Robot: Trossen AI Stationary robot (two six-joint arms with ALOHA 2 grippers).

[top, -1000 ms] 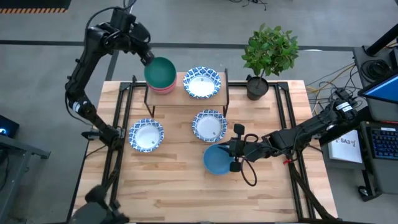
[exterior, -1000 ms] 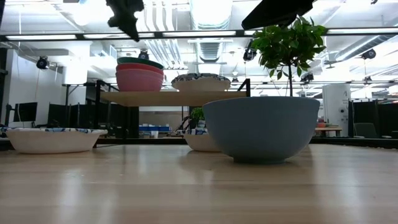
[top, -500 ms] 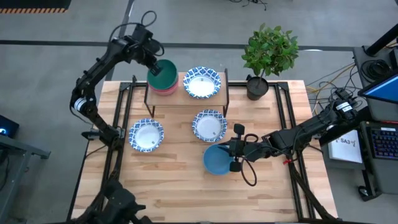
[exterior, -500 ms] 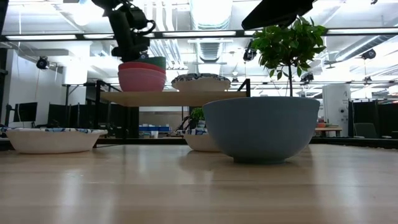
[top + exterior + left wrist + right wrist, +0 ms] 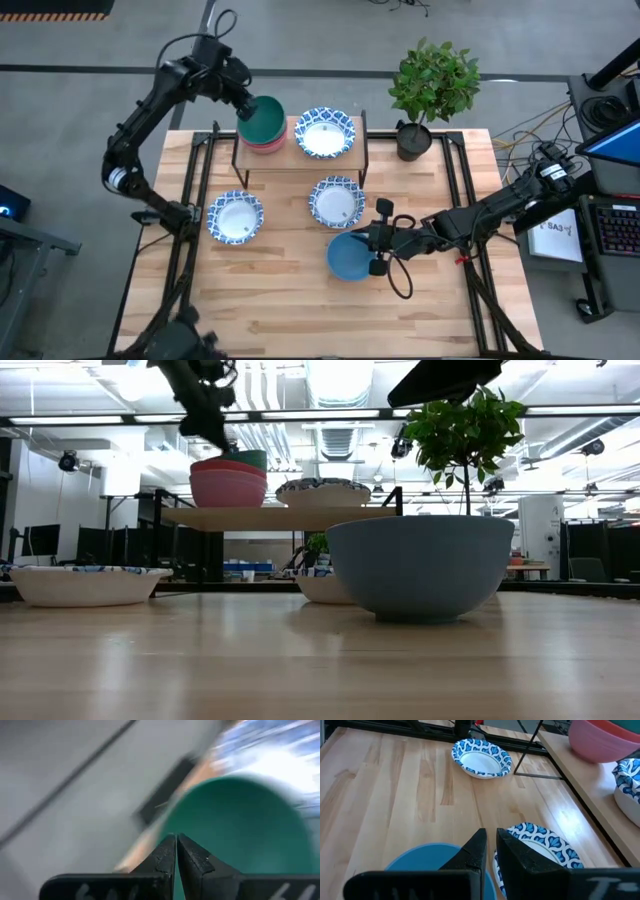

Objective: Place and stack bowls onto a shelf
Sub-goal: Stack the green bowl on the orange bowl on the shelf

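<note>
1. Upper left of the high view: left tool sits at the left rim of the green bowl, fingers pressed together at that rim; can't tell if rim is actually pinched. Green bowl sits tilted on top of the red/pink stack at the shelf's left end.
2. Shelf stands at the back-centre of the worktop, w/ a patterned bowl on its right end, mouth up, just beside the stack.
3. Left-centre of frame: patterned bowl on worktop, in front of shelf; another patterned bowl nr centre, well apart from the first.
4. Lower centre: blue bowl, upright, just in front of the centre patterned bowl. Right tool is well above its right side, fingers nearly together.
5. Upper right: potted plant at the worktop's back edge, right of shelf.
6. Low view: room behind w/ ceiling lights, desks.
</note>
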